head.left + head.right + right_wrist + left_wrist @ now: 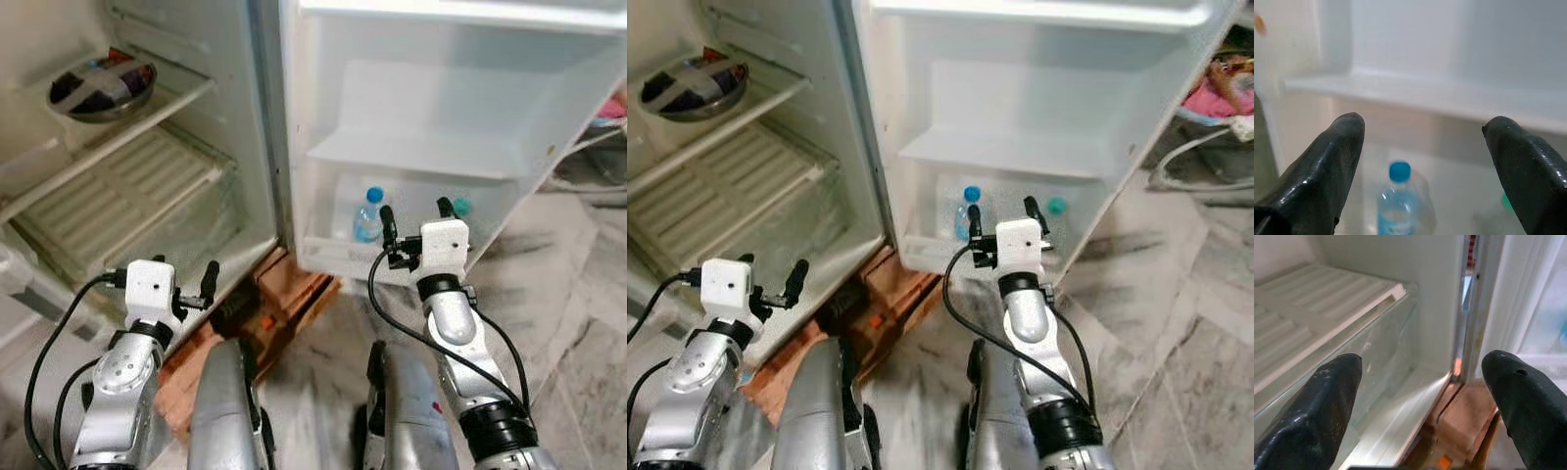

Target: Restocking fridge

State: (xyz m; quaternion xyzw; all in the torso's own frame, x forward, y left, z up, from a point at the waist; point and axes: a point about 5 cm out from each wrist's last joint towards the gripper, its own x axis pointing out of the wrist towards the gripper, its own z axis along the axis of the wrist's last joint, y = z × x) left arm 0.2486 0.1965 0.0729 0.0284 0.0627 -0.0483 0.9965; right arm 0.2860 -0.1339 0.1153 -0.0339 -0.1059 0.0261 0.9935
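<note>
Bottles are already in the fridge door: one with a blue cap (pixel 368 214) stands in the bottom door bin (pixel 338 257), and a second with a green cap (pixel 461 207) stands beside it, mostly hidden. The right end effector (pixel 415 218) is up in front of that bin with its two fingers spread wide and nothing between them. The left end effector (pixel 186 285) is low by the clear drawer (pixel 1376 362) in the fridge body, also spread and empty. A metal bowl (pixel 103 87) sits on the upper shelf (pixel 176 103). What could go wrong? If the right arm pushes straight in, a finger could bump the blue-cap bottle and knock it over, or tip it into the green one. The bin lip is close too, so a finger might catch on it. On the other side, the left fingers could hit the drawer front or the door edge if that arm swings. Bricks (pixel 294 294) under the fridge lie near the robot's legs, so a step forward might kick them.
</note>
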